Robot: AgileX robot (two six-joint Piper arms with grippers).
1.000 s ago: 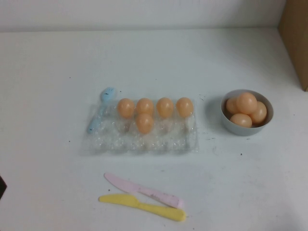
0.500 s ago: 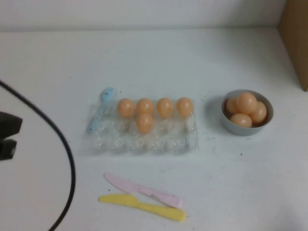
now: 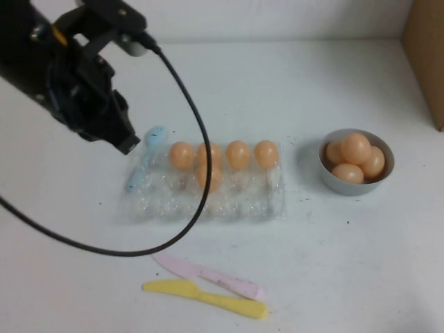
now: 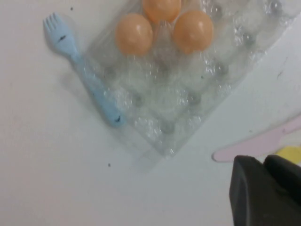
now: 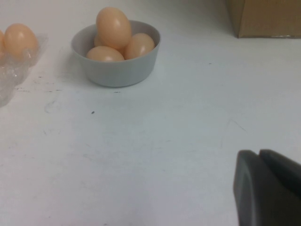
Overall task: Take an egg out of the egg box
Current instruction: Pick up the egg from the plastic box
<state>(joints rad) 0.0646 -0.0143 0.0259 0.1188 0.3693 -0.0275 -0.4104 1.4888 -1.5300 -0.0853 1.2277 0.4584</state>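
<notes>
The clear plastic egg box [image 3: 229, 201] lies mid-table with several orange-tan eggs in it: a far row starting with an egg [image 3: 182, 155] at the left, and one egg [image 3: 210, 179] in the row in front of it. My left gripper [image 3: 129, 144] hangs shut and empty just left of the box's far left corner, above the blue fork. In the left wrist view the box [image 4: 188, 94] and three eggs, one of them the egg [image 4: 134, 34], lie beyond the shut left gripper [image 4: 263, 161]. The right gripper [image 5: 260, 155] is shut and empty, low over bare table.
A grey bowl [image 3: 334, 182] right of the box holds several more eggs. A blue fork [image 3: 142, 166] lies along the box's left end. A pink knife [image 3: 208, 275] and a yellow knife [image 3: 205, 297] lie near the front. A cardboard box [image 3: 427, 55] stands far right. The left arm's black cable [image 3: 201, 180] hangs across the egg box.
The left arm has swung in from the left edge to over the table's left part, its tip now by the fork. The cable now drapes over the egg box. Eggs unmoved.
</notes>
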